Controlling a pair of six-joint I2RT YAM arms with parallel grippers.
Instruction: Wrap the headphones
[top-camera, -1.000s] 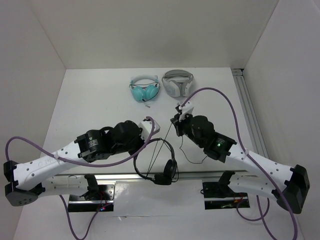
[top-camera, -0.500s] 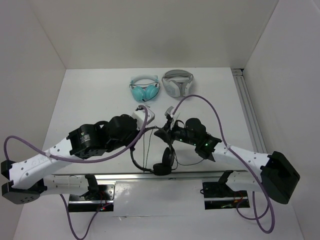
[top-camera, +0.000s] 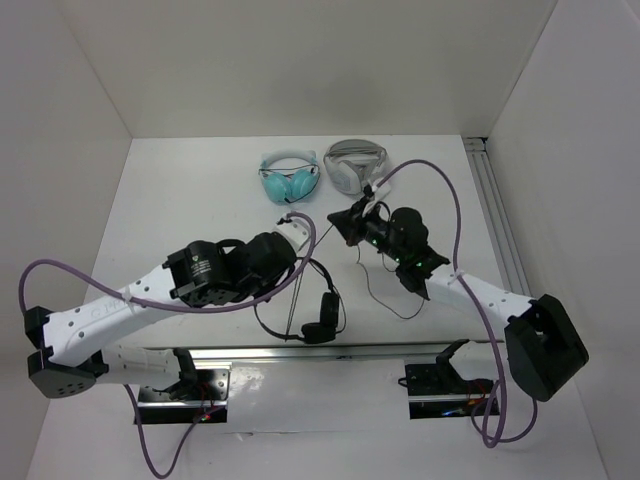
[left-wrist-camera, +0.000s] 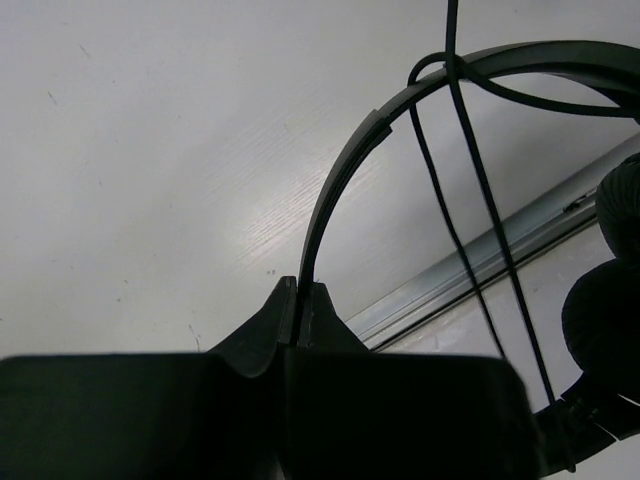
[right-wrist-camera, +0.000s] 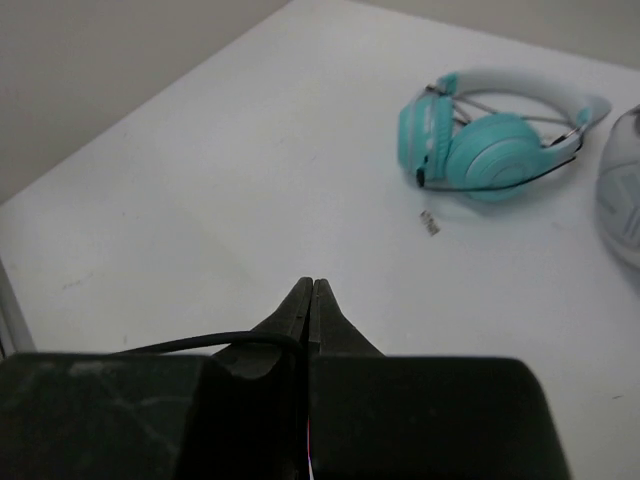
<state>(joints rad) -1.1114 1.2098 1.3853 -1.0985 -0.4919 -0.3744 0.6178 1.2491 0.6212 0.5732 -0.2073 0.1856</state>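
Left gripper (left-wrist-camera: 300, 292) clamped shut on the headband (left-wrist-camera: 340, 180) of the headphones (top-camera: 322, 320) by the middle of the tabletop (top-camera: 180, 200) near edge, right gripper (right-wrist-camera: 310, 290) pinched closed on the cable (right-wrist-camera: 200, 343): looks mid-wrap, next move needs the cable pulled taut and looped over the band.

The headphones (top-camera: 322, 322) are at the near middle of the table (top-camera: 180, 200), just beyond the rail (top-camera: 240, 352) along its near edge. A second pair (top-camera: 290, 182) sits at the far middle. A third pair (top-camera: 355, 165) lies just right of it.
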